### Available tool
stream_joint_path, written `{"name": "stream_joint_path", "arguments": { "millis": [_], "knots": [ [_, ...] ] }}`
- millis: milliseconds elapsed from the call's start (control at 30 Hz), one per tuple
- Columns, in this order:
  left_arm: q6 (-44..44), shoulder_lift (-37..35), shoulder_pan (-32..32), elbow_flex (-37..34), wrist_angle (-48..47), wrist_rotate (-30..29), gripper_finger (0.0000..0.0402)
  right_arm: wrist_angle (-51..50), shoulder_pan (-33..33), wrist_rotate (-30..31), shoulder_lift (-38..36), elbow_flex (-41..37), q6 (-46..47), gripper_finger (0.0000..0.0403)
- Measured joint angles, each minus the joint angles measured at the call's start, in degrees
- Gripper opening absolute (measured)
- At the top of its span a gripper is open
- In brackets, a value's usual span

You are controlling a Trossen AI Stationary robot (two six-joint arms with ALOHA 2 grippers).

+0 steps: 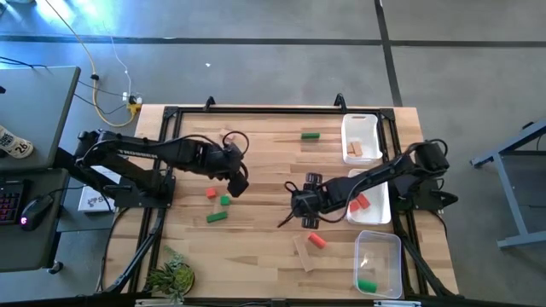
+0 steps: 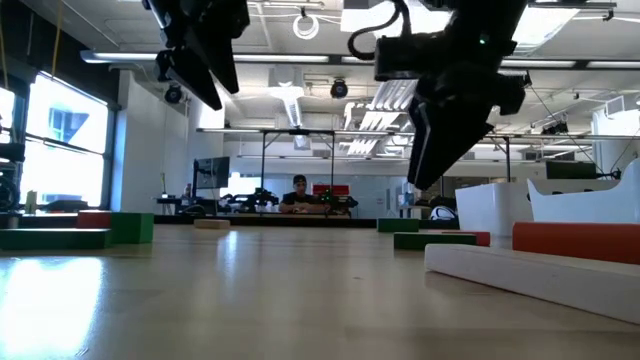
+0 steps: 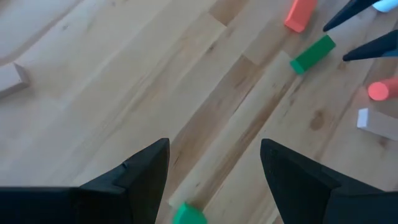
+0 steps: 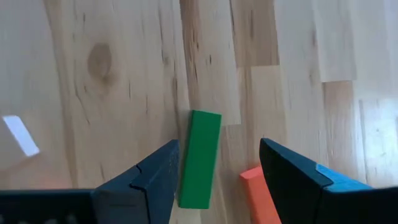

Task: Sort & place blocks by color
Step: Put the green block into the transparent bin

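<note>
Right gripper [image 4: 214, 171] hovering open over mid-worktop, fingers [image 4: 146, 180] astride a green bar [image 4: 200, 158], not yet closed on it; red block [image 4: 261, 196] just beside; left gripper [image 3: 214, 180] open and empty above the left-centre, near a green cube [image 1: 225, 200], red block [image 1: 210, 194] and green bar [image 1: 217, 217]; another green bar [image 1: 310, 135] near the far edge.

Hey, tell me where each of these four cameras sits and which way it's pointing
High view: overhead, straight down on the table; both arms show.
Low view: at tabletop height, looking level into the room; both arms hang in from above.
Left wrist view: on the left arm, looking down past the open left gripper at the wood.
Right wrist view: on the right arm; the open right gripper brackets a green block.
Shared: that green block also shows in the left wrist view.
</note>
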Motion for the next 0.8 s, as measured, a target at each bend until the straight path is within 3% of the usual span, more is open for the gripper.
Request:
{"name": "stream_joint_path", "arguments": {
  "millis": [300,800],
  "knots": [
    [0.9,0.0,-0.7,0.0,0.0,-3.8,0.0239,3.1,-3.9,-6.3,1.1,0.0,-1.0,0.0209],
    [7.2,0.1,-0.6,0.0,0.3,-4.8,0.0239,4.7,-5.8,-9.5,4.6,0.0,0.1,0.0209]
  ]
}}
